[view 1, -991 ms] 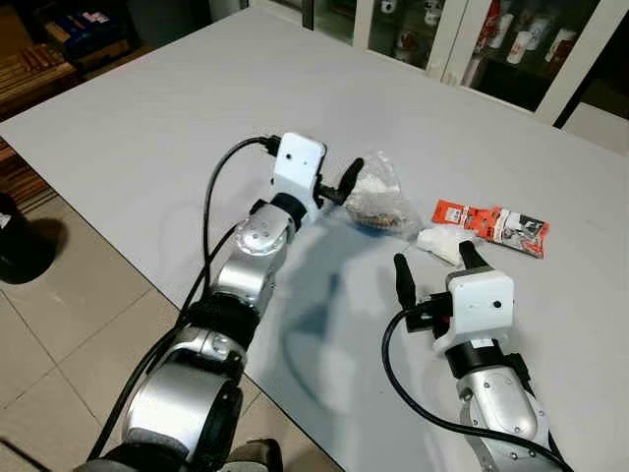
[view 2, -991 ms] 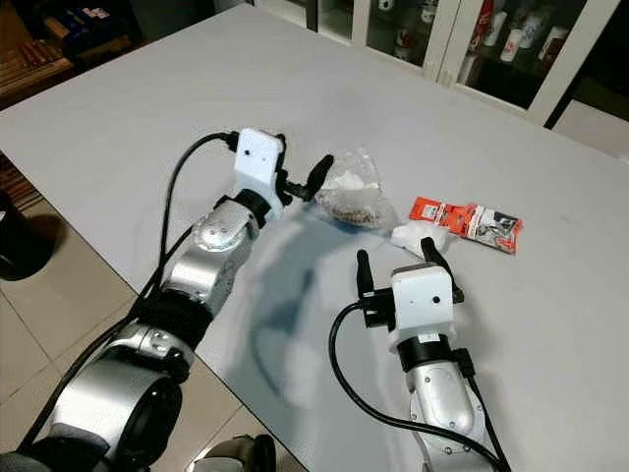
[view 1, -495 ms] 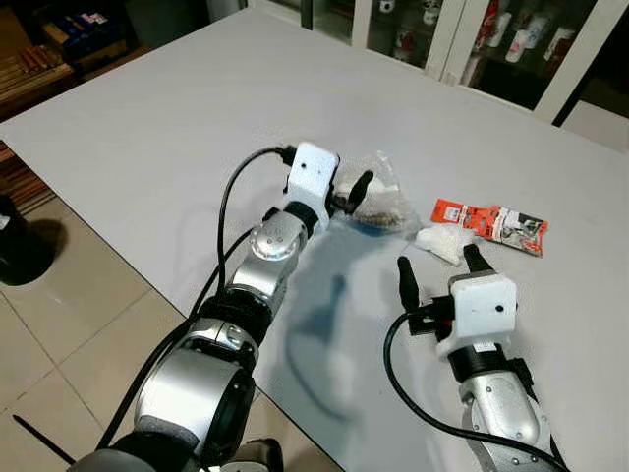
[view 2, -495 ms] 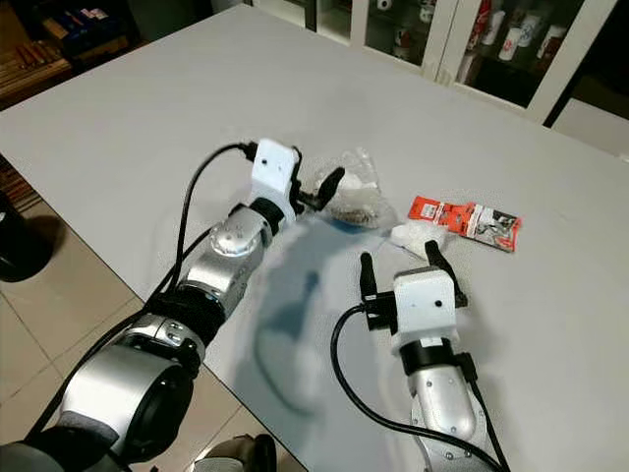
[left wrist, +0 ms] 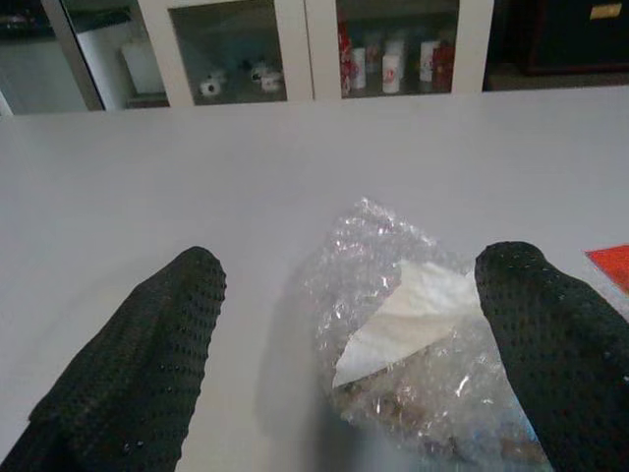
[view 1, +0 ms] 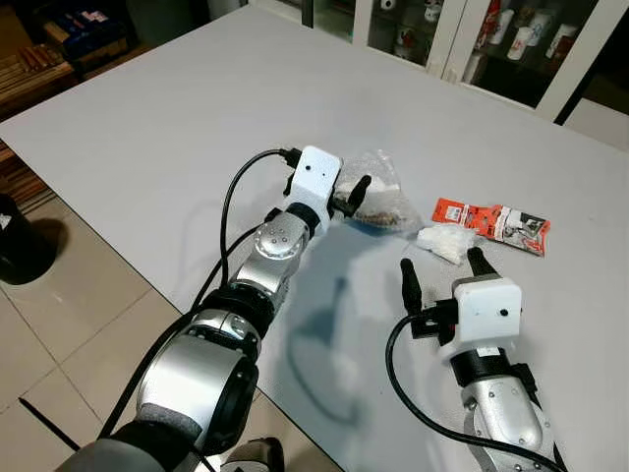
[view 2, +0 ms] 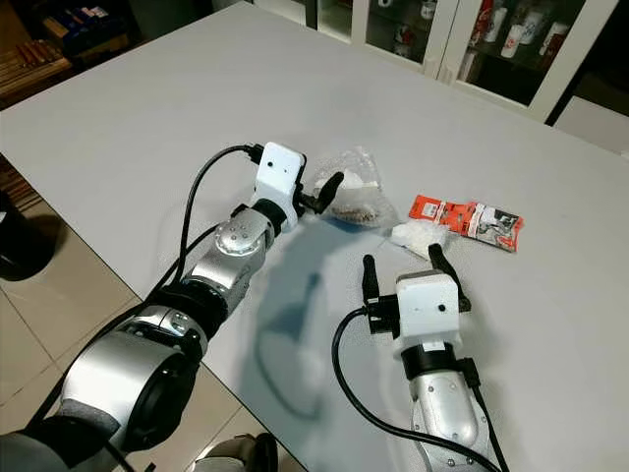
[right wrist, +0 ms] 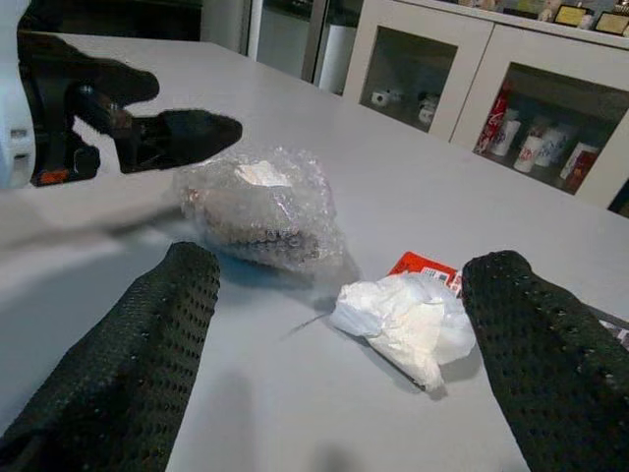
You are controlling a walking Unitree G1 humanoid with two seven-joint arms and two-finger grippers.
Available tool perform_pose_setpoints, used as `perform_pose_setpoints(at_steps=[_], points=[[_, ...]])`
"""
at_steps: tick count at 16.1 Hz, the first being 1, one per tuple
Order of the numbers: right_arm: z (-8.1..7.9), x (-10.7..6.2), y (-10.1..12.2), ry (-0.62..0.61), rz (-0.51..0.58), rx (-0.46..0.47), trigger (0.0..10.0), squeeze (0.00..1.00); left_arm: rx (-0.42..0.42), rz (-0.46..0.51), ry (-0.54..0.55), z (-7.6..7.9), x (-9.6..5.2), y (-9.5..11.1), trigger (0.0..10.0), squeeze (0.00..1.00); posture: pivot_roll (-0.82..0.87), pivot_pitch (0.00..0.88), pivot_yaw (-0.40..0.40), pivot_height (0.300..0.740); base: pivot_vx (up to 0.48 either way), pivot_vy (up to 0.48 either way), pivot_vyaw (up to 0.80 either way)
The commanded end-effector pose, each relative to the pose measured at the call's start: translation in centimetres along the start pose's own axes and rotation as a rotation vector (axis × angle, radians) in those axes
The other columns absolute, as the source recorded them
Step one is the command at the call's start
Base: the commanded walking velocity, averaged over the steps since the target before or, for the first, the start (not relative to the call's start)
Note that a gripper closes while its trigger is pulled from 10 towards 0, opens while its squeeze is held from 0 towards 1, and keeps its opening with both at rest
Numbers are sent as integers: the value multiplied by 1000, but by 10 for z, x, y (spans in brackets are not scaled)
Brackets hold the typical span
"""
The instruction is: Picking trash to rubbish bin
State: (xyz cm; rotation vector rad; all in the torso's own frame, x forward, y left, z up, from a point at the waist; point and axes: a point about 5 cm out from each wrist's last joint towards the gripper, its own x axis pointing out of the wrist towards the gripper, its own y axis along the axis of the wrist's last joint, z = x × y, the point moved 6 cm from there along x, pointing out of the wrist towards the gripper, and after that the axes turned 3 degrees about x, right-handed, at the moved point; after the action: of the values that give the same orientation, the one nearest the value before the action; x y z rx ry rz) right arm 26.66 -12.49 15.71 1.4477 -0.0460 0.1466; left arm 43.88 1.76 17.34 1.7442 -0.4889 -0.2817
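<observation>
Here the step in hand looks like the reach for the first piece of trash: the left end effector [view 1: 352, 193] is stretched out over the grey desk [view 1: 177, 108] with its two black fingers spread wide on either side of the clear plastic bag [view 1: 378, 197], which lies on the desk holding a white scrap and some brownish bits. In the left wrist view the bag [left wrist: 413, 344] sits between the fingers [left wrist: 138, 364], though whether either pad touches it cannot be told. The next move probably calls for easing a little further in and closing on the crinkled film without pushing it away. The right end effector [view 2: 405, 267] hovers low over the desk, also wide open and holding nothing, facing the crumpled white tissue [right wrist: 403, 320] just ahead of it. A red snack wrapper [view 1: 491, 223] lies right beside the tissue. A glass-fronted cabinet [left wrist: 295, 49] stands beyond the desk.
</observation>
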Motion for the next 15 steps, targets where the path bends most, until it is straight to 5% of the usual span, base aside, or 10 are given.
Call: perform_pose_setpoints(at_steps=[1,5,10,11,12,13,14,15], points=[[0,-2,2,-7,-2,-7,10000,0,11,-3,-5,3,1,0,10000,0,-43,185,55,740,0,0,0],[0,-3,0,-8,-7,-7,10000,0,15,-29,-40,10,-2,-10,10000,0,-44,187,55,740,0,0,0],[-2,-4,0,-10,-10,-4,10000,0,93,-178,-149,26,-13,-46,10000,0,-47,184,65,740,0,0,0],[-3,-4,-1,-9,-11,-3,10000,0,107,-202,-159,26,-16,-52,8196,0,-47,184,65,740,0,0,0],[-3,-4,-1,-10,-12,-2,10000,0,114,-216,-156,24,-19,-57,4902,0,-47,184,65,740,0,0,0],[-3,-4,-1,-9,-12,-2,10000,0,119,-226,-152,22,-20,-59,4078,0,-47,184,65,740,0,0,0],[-2,-4,-1,-9,-12,-3,10000,0,124,-236,-149,21,-21,-62,0,0,-43,178,64,740,0,0,0],[-2,-3,-1,-8,-11,-4,10000,0,134,-255,-141,17,-24,-67,0,0,-43,178,64,740,0,0,0]])
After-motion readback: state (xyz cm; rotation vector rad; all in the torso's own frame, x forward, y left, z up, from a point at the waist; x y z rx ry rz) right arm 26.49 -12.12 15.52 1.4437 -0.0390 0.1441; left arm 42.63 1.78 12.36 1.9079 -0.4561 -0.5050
